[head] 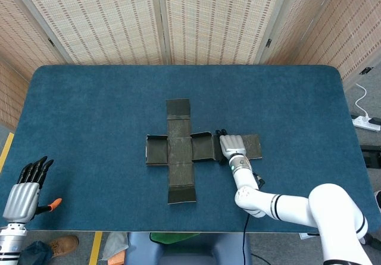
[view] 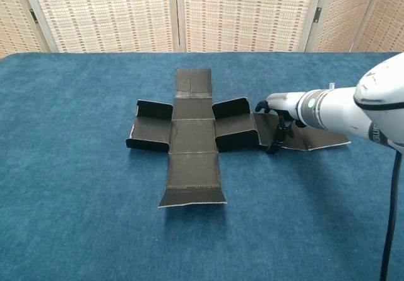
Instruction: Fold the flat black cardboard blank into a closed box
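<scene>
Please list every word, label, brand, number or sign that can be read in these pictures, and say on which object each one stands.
There is no readable text in either view.
The cardboard blank is plain black with no print visible.
The right robot hand and its arm show no legible marking; a dark band near the chest view's right edge is cut off, not readable.
The left robot hand, the table and the screens carry no lettering.

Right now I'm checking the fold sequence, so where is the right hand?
In both views the right hand is right of centre, resting on the long right-side panel of the black cardboard blank, next to its raised flaps.
</scene>
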Action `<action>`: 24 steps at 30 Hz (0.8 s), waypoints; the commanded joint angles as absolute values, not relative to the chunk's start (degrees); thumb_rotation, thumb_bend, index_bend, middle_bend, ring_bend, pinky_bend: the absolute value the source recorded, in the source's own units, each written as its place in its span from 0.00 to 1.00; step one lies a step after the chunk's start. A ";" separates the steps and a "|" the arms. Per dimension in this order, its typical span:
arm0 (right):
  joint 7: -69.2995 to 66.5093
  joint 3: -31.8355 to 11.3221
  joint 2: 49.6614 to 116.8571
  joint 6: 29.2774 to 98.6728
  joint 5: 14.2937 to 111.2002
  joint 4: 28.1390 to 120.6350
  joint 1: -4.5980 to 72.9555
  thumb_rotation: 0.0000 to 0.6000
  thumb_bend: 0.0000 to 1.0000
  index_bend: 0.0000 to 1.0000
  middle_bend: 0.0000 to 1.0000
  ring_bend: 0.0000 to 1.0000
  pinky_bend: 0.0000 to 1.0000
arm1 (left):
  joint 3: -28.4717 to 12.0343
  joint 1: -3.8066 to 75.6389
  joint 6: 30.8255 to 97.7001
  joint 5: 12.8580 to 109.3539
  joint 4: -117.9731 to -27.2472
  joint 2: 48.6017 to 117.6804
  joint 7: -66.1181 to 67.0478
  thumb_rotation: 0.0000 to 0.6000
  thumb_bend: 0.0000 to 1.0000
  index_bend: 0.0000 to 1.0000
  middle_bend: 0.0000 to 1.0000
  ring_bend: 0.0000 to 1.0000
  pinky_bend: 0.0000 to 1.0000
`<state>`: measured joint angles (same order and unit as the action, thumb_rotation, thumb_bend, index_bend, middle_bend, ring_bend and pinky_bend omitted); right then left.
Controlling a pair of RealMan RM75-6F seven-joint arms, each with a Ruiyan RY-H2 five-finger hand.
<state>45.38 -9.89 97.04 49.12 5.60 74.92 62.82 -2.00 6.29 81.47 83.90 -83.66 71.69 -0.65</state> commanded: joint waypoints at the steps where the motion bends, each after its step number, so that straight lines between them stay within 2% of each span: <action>1: 46.11 -9.99 97.17 49.95 5.50 75.47 63.37 1.00 0.27 0.26 0.21 0.71 1.00 | -2.15 6.42 81.27 83.72 -83.55 71.63 -1.22 1.00 0.18 0.00 0.00 0.00 0.05; 4: 43.74 -10.89 96.65 51.81 8.72 77.69 62.34 1.00 0.29 0.36 0.28 0.72 1.00 | -2.80 7.28 80.64 83.81 -82.88 72.09 -3.08 1.00 0.18 0.01 0.00 0.00 0.05; 6: 41.43 -11.06 96.06 52.89 12.12 79.76 60.98 1.00 0.29 0.37 0.31 0.73 1.00 | -3.65 8.47 80.33 84.47 -81.51 73.15 -5.13 1.00 0.18 0.05 0.00 0.04 0.08; 9: 38.67 -11.06 95.62 53.30 15.84 81.60 59.35 1.00 0.29 0.38 0.35 0.74 1.00 | -5.14 10.75 79.68 85.39 -78.50 75.38 -7.66 1.00 0.18 0.16 0.05 0.25 0.22; 12: 36.71 -10.68 95.98 53.05 19.43 82.12 58.26 1.00 0.29 0.38 0.37 0.74 1.00 | -7.44 14.87 77.56 86.15 -73.98 78.83 -11.39 1.00 0.21 0.27 0.19 0.54 0.54; 13: 36.29 -10.64 96.15 52.94 20.19 82.13 58.08 1.00 0.29 0.38 0.38 0.74 1.00 | -8.08 16.05 76.80 86.12 -72.58 79.87 -12.15 1.00 0.22 0.30 0.26 0.65 0.68; 15: 35.59 -10.72 96.52 52.52 21.13 82.13 57.87 1.00 0.29 0.38 0.38 0.74 1.00 | -9.21 18.39 75.29 85.99 -69.61 81.99 -12.99 1.00 0.23 0.32 0.33 0.75 0.82; 18: 35.19 -10.86 96.70 52.25 21.50 82.12 57.80 1.00 0.29 0.38 0.38 0.74 1.00 | -9.52 19.60 74.16 85.84 -68.04 83.05 -13.26 1.00 0.23 0.30 0.31 0.79 0.87; 21: 34.25 -11.58 97.22 51.40 21.96 82.37 57.93 1.00 0.29 0.38 0.38 0.74 1.00 | -9.47 22.49 70.47 85.84 -65.17 84.54 -12.05 1.00 0.20 0.19 0.20 0.79 0.89; 22: 33.28 -12.74 97.32 49.97 21.93 83.57 58.35 1.00 0.29 0.38 0.38 0.74 1.00 | -9.15 24.92 66.57 85.67 -63.37 85.98 -10.00 1.00 0.18 0.15 0.18 0.79 0.89; 24: 33.04 -13.20 96.96 49.27 21.97 84.36 58.82 1.00 0.29 0.38 0.38 0.74 1.00 | -9.25 26.73 63.76 84.67 -61.72 87.80 -9.06 1.00 0.18 0.11 0.14 0.78 0.89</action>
<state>33.52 -12.62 97.04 49.82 21.87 83.68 58.42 -9.29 23.42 68.24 85.49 -64.70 85.16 -11.22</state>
